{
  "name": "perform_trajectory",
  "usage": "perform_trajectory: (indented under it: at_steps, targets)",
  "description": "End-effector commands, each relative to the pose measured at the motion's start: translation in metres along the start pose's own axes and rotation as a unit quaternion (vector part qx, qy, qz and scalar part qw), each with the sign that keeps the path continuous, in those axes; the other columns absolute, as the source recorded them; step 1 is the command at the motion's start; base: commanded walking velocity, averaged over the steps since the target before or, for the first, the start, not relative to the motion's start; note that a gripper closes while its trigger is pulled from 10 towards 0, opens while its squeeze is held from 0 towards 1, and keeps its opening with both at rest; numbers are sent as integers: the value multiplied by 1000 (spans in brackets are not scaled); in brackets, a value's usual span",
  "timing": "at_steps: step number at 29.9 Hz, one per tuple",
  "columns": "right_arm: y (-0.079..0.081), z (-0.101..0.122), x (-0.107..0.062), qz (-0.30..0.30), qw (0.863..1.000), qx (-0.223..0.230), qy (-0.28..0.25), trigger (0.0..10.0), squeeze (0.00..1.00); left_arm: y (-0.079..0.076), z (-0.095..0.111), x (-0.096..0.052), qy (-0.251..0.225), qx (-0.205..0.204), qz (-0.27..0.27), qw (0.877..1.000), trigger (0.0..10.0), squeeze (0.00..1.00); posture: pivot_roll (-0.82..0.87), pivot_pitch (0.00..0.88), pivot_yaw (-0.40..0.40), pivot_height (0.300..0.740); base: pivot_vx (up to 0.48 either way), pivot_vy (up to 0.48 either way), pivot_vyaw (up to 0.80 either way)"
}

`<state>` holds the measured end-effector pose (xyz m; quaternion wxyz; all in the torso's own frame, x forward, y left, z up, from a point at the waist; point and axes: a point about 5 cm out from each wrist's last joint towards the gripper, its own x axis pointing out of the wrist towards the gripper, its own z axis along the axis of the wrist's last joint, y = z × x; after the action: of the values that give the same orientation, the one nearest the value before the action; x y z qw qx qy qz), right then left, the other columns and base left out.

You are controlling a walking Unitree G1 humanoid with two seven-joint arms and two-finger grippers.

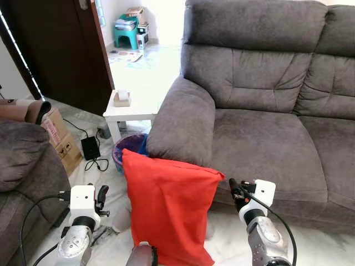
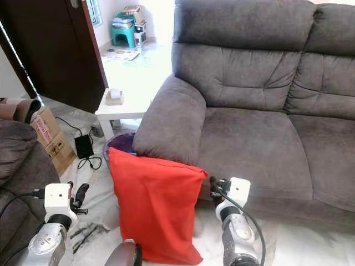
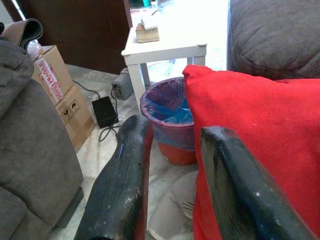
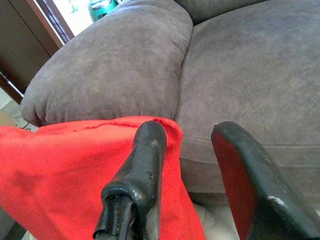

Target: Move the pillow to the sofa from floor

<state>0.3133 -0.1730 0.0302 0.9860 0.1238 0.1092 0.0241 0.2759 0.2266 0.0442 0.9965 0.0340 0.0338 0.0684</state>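
The red pillow [image 1: 169, 210] stands upright on the floor, leaning against the front of the grey sofa [image 1: 260, 138] below its left armrest [image 1: 183, 122]. My left gripper [image 3: 175, 165] is open, low at the pillow's left side, both fingers clear of the red fabric [image 3: 260, 135]. My right gripper [image 4: 192, 150] is open too, at the pillow's upper right corner [image 4: 75, 165], in front of the seat cushion. Nothing is held in either gripper. In the eye views both wrists show low down, left [image 1: 83, 202] and right [image 1: 260, 194], on either side of the pillow.
A purple waste basket [image 3: 167, 117] with a blue liner stands behind the pillow beside a white side table [image 1: 130, 113]. Cardboard boxes [image 1: 58, 138], a black adapter [image 1: 90, 148] with cables and another grey seat [image 1: 22, 166] are on the left. A dark door [image 1: 61, 50] stands open.
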Motion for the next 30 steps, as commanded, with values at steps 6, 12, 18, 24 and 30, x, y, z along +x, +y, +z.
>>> perform_trajectory:
  at_steps: [6, 12, 18, 24, 30]
  targets:
    - [1, 0, 1, 1, 1000, 1, 4, 10000, 0, 3, -2, 0, 8, -2, 0, 1000, 10000, 0, 176, 70, 47, 607, 0, 0, 0]
    - [-4, -2, -1, -1, 1000, -3, 13, 10000, 0, -1, -1, 0, 7, -6, 2, 1000, 10000, 0, 166, 84, 35, 607, 0, 0, 0]
    - [-3, 1, 0, -2, 1000, -7, 5, 10000, 0, 0, -7, -2, 18, -8, 2, 1000, 10000, 0, 144, 83, 45, 607, 0, 0, 0]
    - [-2, -3, -1, 3, 1000, -6, 16, 10000, 0, 0, -6, -2, 19, -8, 1, 1000, 10000, 0, 146, 85, 40, 597, 0, 0, 0]
    - [-3, -1, -1, 0, 1000, -3, 8, 10000, 0, 0, -7, -2, 21, -11, 2, 1000, 10000, 0, 148, 80, 38, 597, 0, 0, 0]
